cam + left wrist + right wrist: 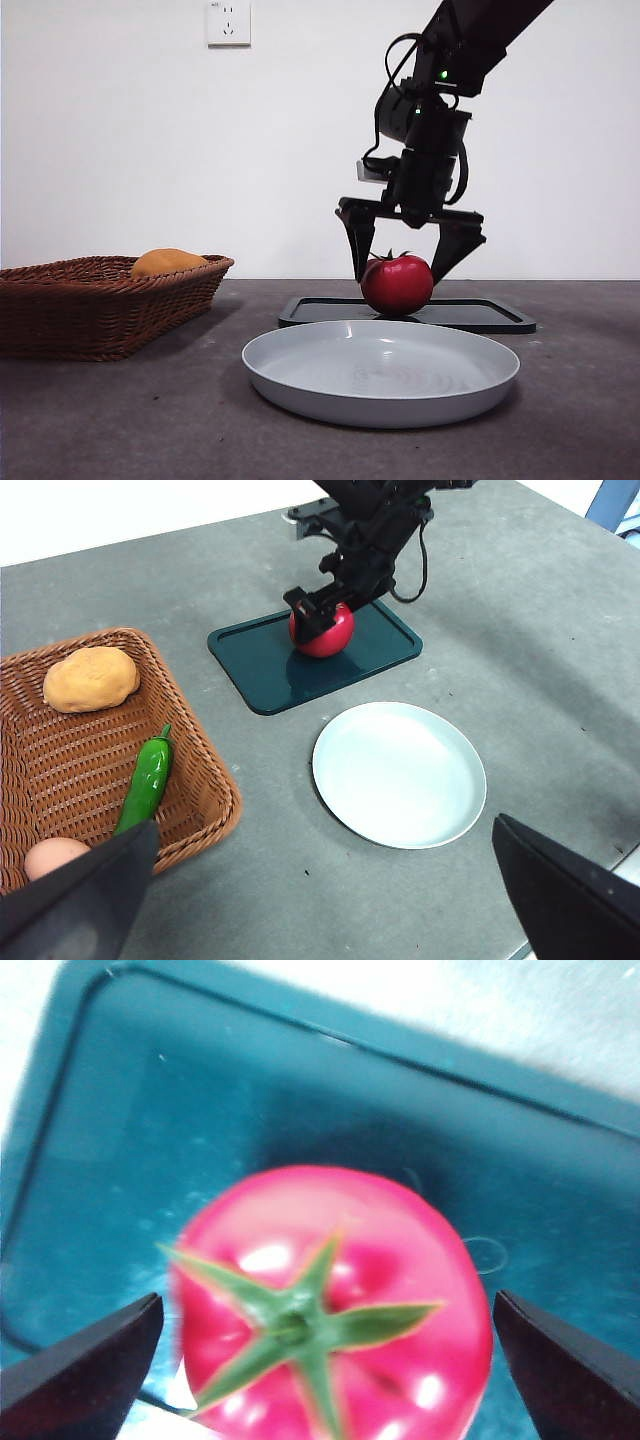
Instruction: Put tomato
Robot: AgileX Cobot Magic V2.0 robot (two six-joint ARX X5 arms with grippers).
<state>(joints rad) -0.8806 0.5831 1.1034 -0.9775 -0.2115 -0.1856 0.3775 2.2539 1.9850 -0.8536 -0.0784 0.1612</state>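
I see the round glossy red tomato with its green star-shaped stem sitting on the dark green rectangular tray. My right gripper straddles it, jaws spread apart. My left gripper is also spread wide.

One tomato sits between the right gripper's spread jaws, on the one dark tray; one white plate lies just in front of that tray. One wicker basket, well apart from those jaws, holds three things: one orange-yellow bread roll; one green pepper; one egg.
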